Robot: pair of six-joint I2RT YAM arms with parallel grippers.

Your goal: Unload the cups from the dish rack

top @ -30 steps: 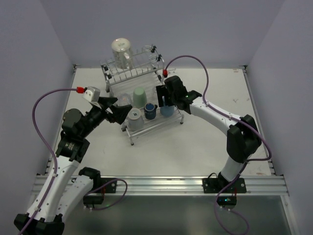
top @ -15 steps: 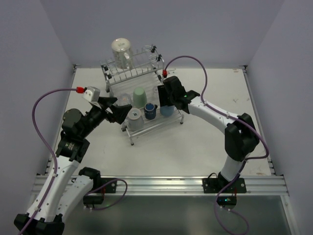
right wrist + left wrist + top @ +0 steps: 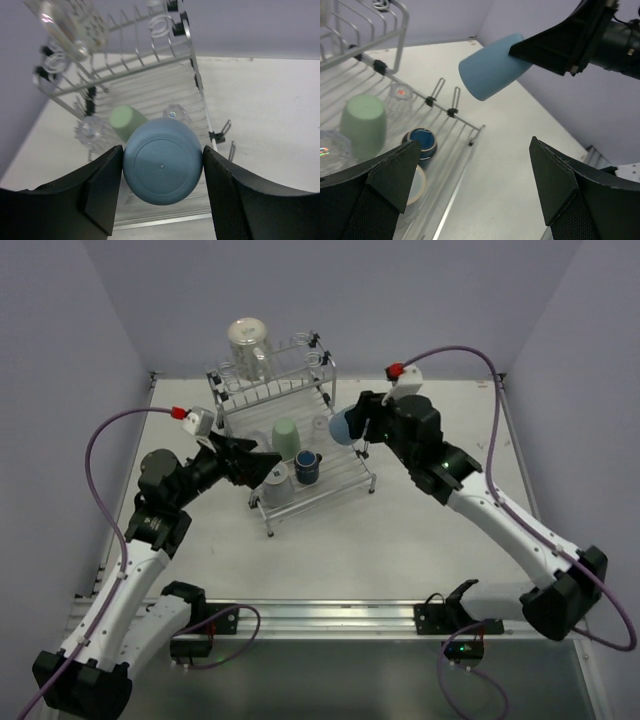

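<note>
My right gripper is shut on the light blue tumbler, held in the air above the right end of the silver wire dish rack. The tumbler's base faces the right wrist camera, and it also shows in the left wrist view. On the rack stand the pale green tumbler, the dark blue mug, a white cup and a clear glass. My left gripper is open and empty at the rack's left front.
A large clear jar sits on the rack's raised upper tier, beside coiled wire loops. Bare white table lies right of and in front of the rack. Purple walls enclose the table.
My right gripper has lifted the light blue tumbler off the rack bed and swung up and to the right. My left gripper has edged closer to the rack's front left.
</note>
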